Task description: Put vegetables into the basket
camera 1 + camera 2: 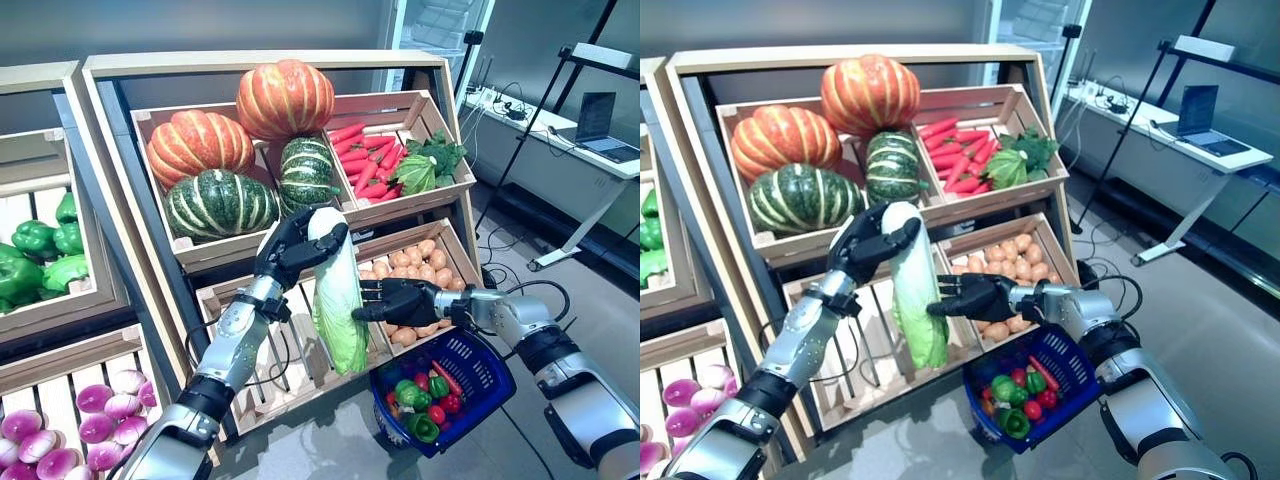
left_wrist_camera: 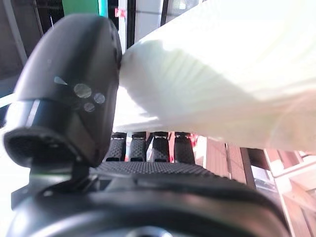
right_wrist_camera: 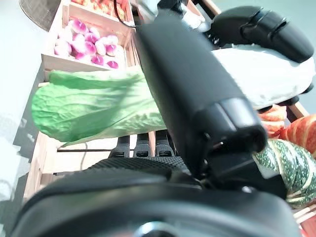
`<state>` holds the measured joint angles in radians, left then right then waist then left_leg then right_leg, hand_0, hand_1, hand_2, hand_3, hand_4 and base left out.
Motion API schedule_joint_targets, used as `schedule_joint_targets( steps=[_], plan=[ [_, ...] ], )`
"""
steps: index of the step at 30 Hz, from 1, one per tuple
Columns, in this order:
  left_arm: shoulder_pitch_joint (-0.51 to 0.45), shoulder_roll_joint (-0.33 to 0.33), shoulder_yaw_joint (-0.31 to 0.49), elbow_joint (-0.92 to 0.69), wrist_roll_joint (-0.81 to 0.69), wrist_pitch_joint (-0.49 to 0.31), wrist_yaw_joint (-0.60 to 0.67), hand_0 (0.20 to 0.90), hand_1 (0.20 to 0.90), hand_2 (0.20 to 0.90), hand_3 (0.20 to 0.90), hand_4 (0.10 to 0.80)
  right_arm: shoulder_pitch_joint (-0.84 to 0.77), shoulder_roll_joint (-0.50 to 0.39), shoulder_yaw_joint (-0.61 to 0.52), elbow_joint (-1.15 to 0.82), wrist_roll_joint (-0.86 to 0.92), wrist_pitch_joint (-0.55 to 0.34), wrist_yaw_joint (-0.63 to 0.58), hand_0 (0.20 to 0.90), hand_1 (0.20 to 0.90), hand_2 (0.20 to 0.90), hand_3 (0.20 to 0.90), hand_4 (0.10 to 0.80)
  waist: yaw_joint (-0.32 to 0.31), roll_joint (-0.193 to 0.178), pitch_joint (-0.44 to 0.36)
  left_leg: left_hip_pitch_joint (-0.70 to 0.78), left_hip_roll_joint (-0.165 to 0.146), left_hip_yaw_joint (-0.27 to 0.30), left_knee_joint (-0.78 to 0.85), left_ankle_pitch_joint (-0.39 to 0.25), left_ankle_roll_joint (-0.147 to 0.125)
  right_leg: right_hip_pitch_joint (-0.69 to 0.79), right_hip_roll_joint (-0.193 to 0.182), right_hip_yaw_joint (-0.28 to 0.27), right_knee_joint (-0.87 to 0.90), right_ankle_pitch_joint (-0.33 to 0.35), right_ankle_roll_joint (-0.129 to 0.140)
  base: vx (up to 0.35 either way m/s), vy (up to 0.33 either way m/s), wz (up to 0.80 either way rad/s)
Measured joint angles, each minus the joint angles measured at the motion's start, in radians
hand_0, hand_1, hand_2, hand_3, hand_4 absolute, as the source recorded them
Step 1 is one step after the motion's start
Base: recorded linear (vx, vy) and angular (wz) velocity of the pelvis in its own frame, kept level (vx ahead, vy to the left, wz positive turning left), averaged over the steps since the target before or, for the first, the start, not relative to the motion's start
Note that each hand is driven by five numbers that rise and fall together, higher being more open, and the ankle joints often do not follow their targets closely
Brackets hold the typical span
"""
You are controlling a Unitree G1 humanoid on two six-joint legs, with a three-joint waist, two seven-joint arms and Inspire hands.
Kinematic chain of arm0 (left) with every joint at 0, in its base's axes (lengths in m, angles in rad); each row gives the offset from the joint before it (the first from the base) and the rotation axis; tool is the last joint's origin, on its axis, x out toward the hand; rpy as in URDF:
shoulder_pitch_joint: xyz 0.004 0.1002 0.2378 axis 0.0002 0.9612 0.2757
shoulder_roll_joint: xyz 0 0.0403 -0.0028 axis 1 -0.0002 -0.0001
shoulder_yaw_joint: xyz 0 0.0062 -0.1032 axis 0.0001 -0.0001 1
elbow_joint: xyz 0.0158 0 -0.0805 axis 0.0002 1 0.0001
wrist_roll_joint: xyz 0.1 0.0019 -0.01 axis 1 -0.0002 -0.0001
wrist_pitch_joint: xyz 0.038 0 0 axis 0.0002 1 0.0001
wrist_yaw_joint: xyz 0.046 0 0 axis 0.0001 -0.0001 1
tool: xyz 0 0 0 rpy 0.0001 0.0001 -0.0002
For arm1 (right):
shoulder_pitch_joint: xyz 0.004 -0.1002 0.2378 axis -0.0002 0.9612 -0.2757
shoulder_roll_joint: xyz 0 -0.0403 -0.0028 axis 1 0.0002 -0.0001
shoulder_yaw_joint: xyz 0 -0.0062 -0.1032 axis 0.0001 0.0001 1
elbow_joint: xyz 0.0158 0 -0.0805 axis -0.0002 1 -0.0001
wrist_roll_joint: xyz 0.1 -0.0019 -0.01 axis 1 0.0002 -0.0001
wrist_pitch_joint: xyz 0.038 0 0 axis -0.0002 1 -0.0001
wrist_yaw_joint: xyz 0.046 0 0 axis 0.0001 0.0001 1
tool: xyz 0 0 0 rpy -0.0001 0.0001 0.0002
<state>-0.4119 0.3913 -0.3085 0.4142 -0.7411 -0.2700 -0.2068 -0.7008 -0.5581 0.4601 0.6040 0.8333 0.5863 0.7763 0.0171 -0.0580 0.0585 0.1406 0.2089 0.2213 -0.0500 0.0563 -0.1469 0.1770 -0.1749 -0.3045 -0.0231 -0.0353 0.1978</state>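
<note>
Cabbage [image 1: 335, 300], long and pale with a white stem end up and green leaves hanging down, is what you see held in mid-air in front of the wooden produce shelf [image 1: 260, 65]. Your left hand [image 1: 292, 245] grips its white upper end, fingers [image 1: 322, 250] and thumb curled round the stem; the left wrist view confirms the thumb pressed against the white base. Your right hand [image 1: 395, 300] sits at the cabbage's middle, on its right side, fingers straight and extended toward the leaves, touching or just beside them; note that the right wrist view shows the fingers lying under the green leaf, not wrapped round it.

Below and to the right of the cabbage, near the right forearm, you find the blue basket [image 1: 480, 365], already holding small vegetables [image 1: 425, 400] in green and red. The cabbage's leafy tip hangs just left of the basket's rim and is not inside it.

Behind the hands, the shelf's upper crates carry orange and green striped pumpkins [image 1: 245, 140], red carrots [image 1: 365, 155] and a leafy green [image 1: 425, 165]; the lower right crate holds potatoes [image 1: 420, 265]. At far left you see green peppers [image 1: 40, 250], with purple-white onions [image 1: 60, 430] in the crate beneath.
</note>
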Motion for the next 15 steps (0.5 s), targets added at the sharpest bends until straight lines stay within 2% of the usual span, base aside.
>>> schedule_joint_targets(
  steps=[9, 15],
  plan=[
    [0.014, -0.002, 0.0, 0.025, -0.022, 0.0, -0.067, 0.3, 0.3, 0.3, 0.3, 0.4, 0.0, -0.015, 0.0, 0.012, 0.039, 0.006, 0.031, 0.9, 0.9, 0.9, 0.9, 0.8, 0.0, 0.005, -0.013, 0.0, -0.002, 0.0, -0.006, 0.001, 0.0, 0.002, 0.001, 0.001, -0.015, 0.009, 0.001, -0.002, 0.002, 0.0],
    [0.015, -0.01, -0.022, 0.026, -0.024, 0.0, -0.074, 0.3, 0.3, 0.3, 0.3, 0.4, -0.003, 0.009, 0.0, 0.06, 0.039, 0.02, 0.055, 0.9, 0.9, 0.9, 0.9, 0.8, 0.003, 0.007, -0.015, 0.002, -0.002, -0.005, -0.006, 0.001, 0.001, 0.01, 0.001, -0.002, -0.017, 0.009, 0.001, 0.014, 0.001, 0.02]
  ],
)
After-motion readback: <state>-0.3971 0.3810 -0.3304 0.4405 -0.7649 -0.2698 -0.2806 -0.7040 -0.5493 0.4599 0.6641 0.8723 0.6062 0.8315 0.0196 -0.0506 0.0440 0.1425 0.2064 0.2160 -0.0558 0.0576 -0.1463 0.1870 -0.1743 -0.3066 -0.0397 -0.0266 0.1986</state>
